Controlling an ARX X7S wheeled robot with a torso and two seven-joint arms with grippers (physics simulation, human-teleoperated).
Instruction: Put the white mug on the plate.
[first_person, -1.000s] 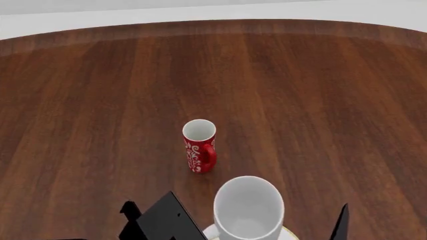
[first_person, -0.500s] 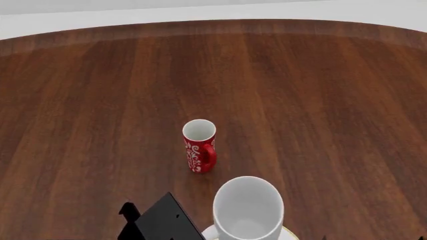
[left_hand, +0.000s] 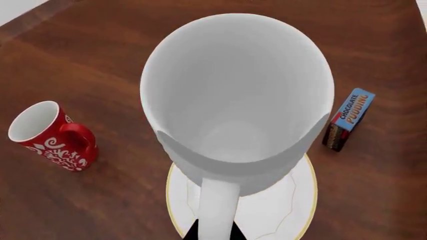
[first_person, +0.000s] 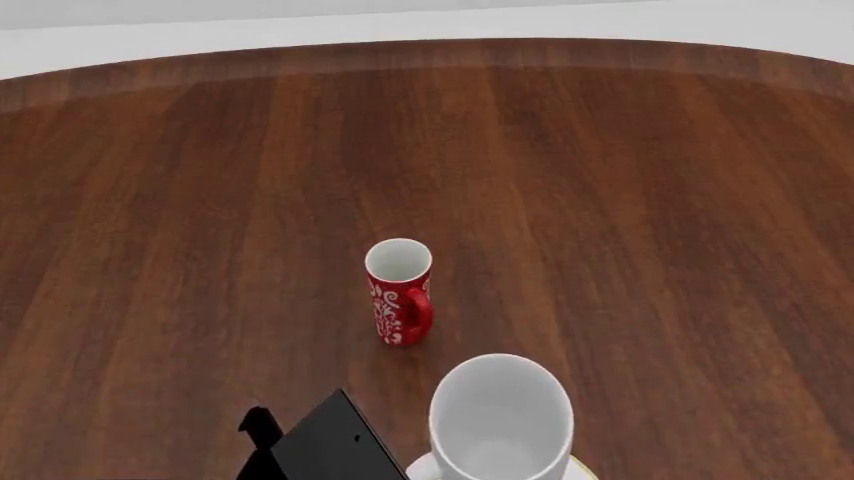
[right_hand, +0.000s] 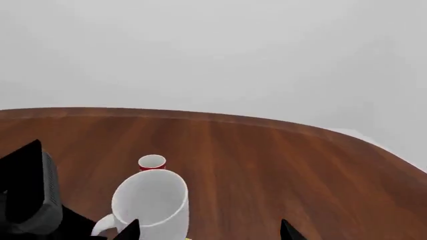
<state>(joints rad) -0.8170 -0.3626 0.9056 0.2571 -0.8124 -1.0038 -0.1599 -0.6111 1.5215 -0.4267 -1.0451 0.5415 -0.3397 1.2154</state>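
The white mug (left_hand: 233, 95) stands upright over the plate (left_hand: 283, 205), with its base hidden. My left gripper (left_hand: 213, 233) is shut on the mug's loop handle, one dark fingertip on each side of it. In the head view the mug (first_person: 501, 415) is at the bottom centre, with a sliver of the plate (first_person: 585, 467) under it and my left arm (first_person: 327, 445) beside it. I cannot tell whether the mug touches the plate. My right gripper (right_hand: 210, 232) is open and empty, close to the mug (right_hand: 150, 202), and out of the head view.
A red mug with white swirls (first_person: 399, 292) stands upright just beyond the white mug, also in the left wrist view (left_hand: 50, 135). A chocolate pudding box (left_hand: 347, 120) stands near the plate. The brown wooden table (first_person: 601, 200) stretches far behind.
The white mug has sunk slightly toward the plate. My right gripper, seen at the head view's lower right a second ago, has dropped out of that view.
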